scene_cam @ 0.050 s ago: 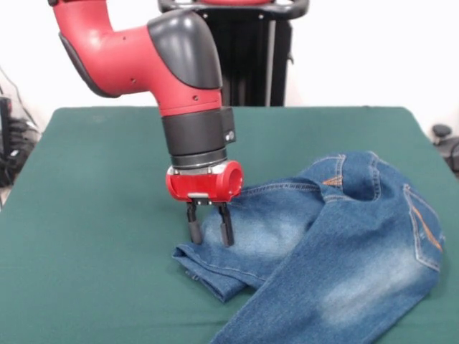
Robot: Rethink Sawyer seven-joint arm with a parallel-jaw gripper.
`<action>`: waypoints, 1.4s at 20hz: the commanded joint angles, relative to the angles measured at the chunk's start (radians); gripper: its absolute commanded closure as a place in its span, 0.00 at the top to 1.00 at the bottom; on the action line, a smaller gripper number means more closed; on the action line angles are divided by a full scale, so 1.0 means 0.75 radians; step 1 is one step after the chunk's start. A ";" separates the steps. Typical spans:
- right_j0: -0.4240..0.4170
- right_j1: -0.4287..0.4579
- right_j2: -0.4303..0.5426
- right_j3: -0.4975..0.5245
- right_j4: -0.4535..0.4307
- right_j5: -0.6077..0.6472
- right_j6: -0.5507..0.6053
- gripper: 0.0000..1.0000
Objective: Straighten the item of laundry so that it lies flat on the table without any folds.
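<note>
The item of laundry, a pair of blue denim jeans (pixel 344 251), lies on the right half of the green table (pixel 100 229). One leg runs left and ends in a hem (pixel 204 272). The other leg runs down past the picture's bottom edge. Near the crotch the denim bunches into a raised fold (pixel 355 172), and a back pocket with orange stitching (pixel 423 229) shows at the right. My gripper (pixel 210 233) points down at a tilt over the left leg just behind the hem. It is open, its two black fingers (pixel 194 229) apart, with tips at or just above the cloth and nothing held.
The red and black arm (pixel 143 50) comes in from the upper left. Dark cables and gear (pixel 11 136) sit beyond the table's left edge. A dark object (pixel 441 132) lies off the right edge.
</note>
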 commanded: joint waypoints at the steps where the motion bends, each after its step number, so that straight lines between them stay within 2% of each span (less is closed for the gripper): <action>1: 0.107 0.231 0.053 -0.055 0.011 0.027 0.167 1.00; 6: 0.071 0.292 0.095 -0.082 -0.018 0.015 0.146 1.00; 9: 0.067 0.289 0.093 -0.096 -0.021 0.048 0.122 1.00; 13: 0.112 0.181 0.035 -0.049 0.007 0.054 0.149 1.00; 28: 0.165 -0.164 0.001 0.151 0.124 0.249 0.221 1.00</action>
